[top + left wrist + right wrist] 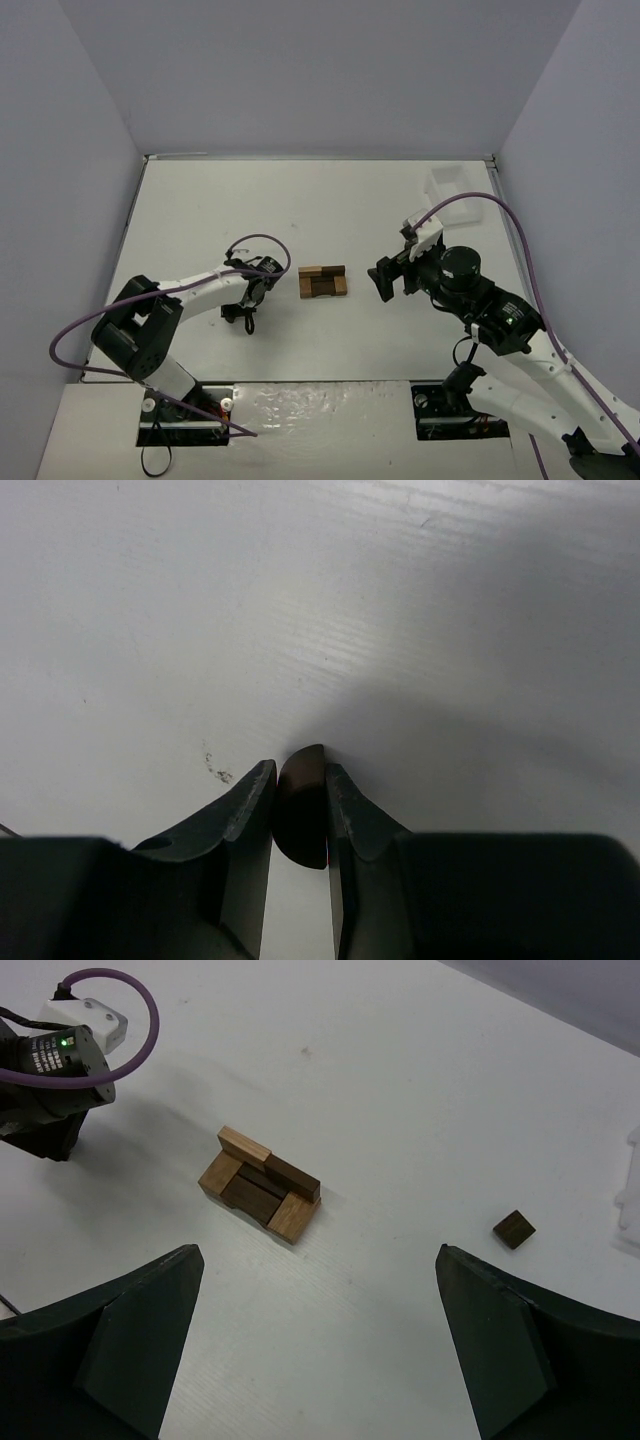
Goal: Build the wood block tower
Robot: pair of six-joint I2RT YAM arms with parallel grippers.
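Observation:
The wood block tower (322,282) is a low flat cluster of dark brown and light tan blocks on the table's middle; it also shows in the right wrist view (262,1195). My left gripper (245,318) is left of it, pointing down at the table, shut on a small dark brown rounded block (300,810); its tips (298,770) are just above the white surface. My right gripper (385,280) is open and empty, right of the tower, jaws wide apart (316,1250). A loose small dark block (514,1229) lies right of the tower.
A white tray (455,190) stands at the back right; its edge shows in the right wrist view (632,1195). Grey walls enclose the white table on three sides. The left arm's wrist and purple cable (60,1060) lie left of the tower.

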